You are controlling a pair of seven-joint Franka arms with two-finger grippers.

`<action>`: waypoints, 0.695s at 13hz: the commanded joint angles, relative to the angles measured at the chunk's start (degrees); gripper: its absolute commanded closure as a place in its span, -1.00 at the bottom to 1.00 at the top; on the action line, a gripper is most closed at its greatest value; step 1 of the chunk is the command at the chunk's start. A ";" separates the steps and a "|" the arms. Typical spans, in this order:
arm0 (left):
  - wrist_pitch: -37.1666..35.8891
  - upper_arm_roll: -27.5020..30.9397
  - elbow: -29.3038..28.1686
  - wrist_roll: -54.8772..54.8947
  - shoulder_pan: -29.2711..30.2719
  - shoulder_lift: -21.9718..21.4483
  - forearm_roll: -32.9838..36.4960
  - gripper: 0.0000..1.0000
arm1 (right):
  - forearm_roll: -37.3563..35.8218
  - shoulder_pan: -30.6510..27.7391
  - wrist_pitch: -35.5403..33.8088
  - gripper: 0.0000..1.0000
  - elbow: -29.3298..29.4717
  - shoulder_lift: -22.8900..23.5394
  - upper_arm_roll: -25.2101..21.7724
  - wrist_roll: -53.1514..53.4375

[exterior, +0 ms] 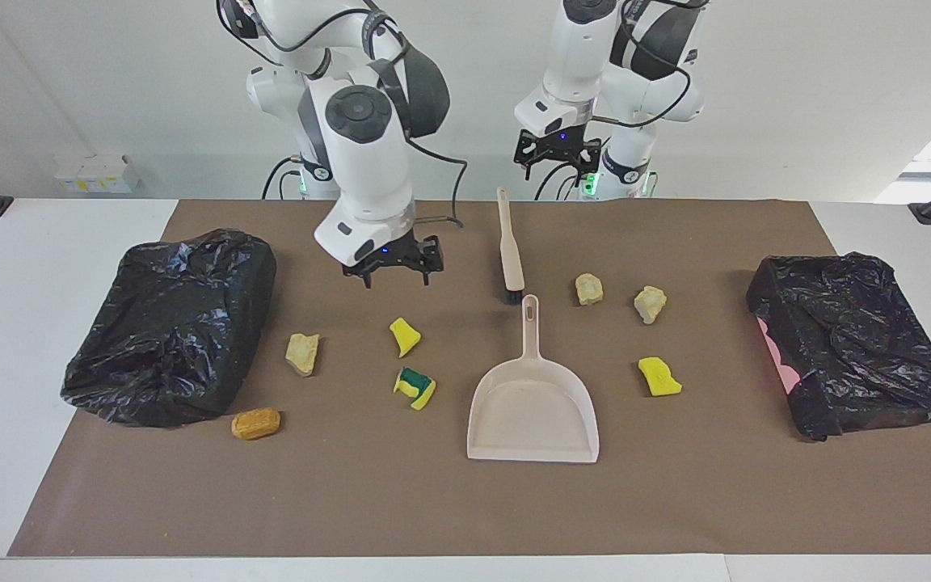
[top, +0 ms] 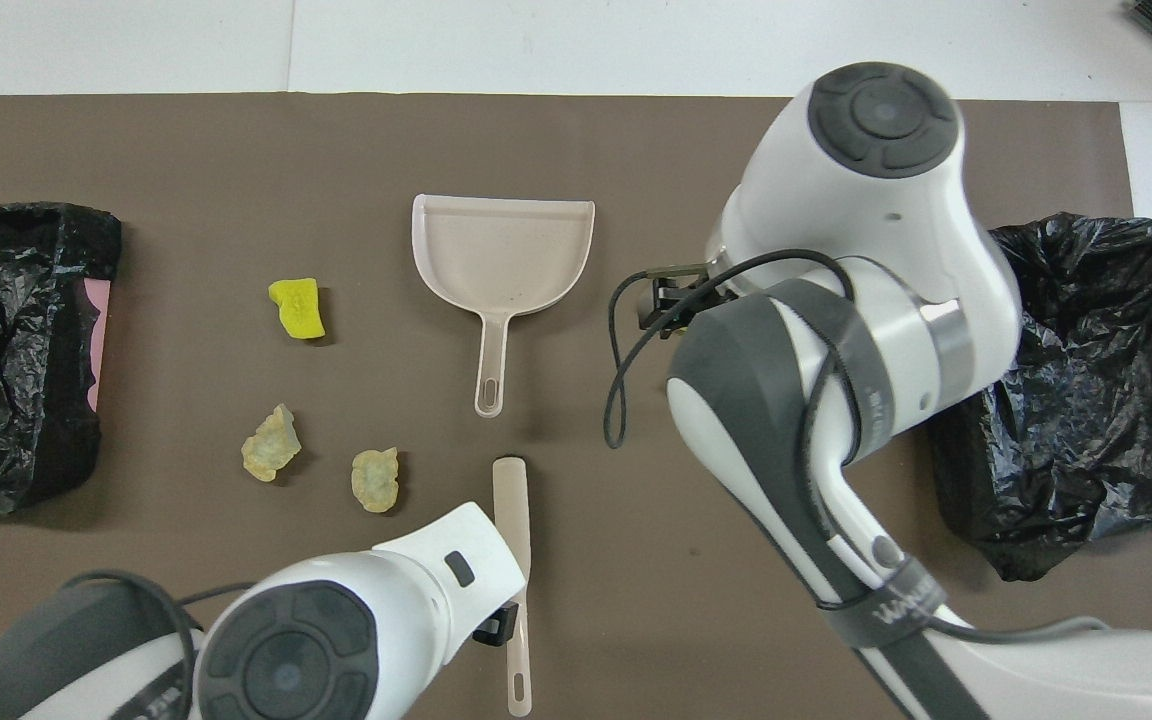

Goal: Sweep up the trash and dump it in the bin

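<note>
Facing view: the right tool (exterior: pixel 389 268) hangs high over the brown mat (exterior: pixel 465 501), its fingers spread and holding nothing. Almost straight under it, a little farther from the robots, lies a bright yellow chunk (exterior: pixel 405 335), and farther again a yellow-and-green chunk (exterior: pixel 415 387). Toward the right arm's end of the counter (exterior: pixel 21 339) from this tool sit a pale beige chunk (exterior: pixel 302 353), an orange-brown chunk (exterior: pixel 255 423) and a black-lined bin (exterior: pixel 174 323).

The left tool (exterior: pixel 556 156) is up in the air over the handle end of the brush (exterior: pixel 509 246), fingers spread and empty, not touching it. The brush's bristles point at the handle of the dustpan (exterior: pixel 533 396), which lies flat with its mouth away from the robots. Toward the left arm's end from this tool lie two pale beige chunks (exterior: pixel 588 288) (exterior: pixel 650 304) side by side, a bright yellow chunk (exterior: pixel 659 377) farther from the robots than those, and a second black-lined bin (exterior: pixel 853 339).

In the overhead view the right arm covers four of the seven chunks; the two beige pieces (top: pixel 270 456) (top: pixel 376 479) and one yellow piece (top: pixel 297 307) show.
</note>
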 commanded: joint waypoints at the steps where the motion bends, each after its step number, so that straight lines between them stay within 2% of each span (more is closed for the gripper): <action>1: 7.50 1.12 -8.39 -4.42 -5.91 -2.29 -0.65 -1.00 | 1.23 2.73 3.30 -1.00 1.78 3.04 0.45 5.85; 5: 20.76 1.12 -16.83 -13.12 -13.04 0.08 -0.65 -1.00 | 1.67 8.00 10.76 -1.00 2.92 8.40 0.45 13.13; 6: 22.18 1.12 -17.81 -13.75 -13.66 0.43 -0.65 -1.00 | 1.67 9.67 12.26 -1.00 4.23 10.50 0.36 15.51; 9: 25.44 1.12 -18.17 -13.49 -14.64 5.96 -0.65 -1.00 | 1.23 12.57 16.74 -1.00 7.31 15.61 0.28 19.30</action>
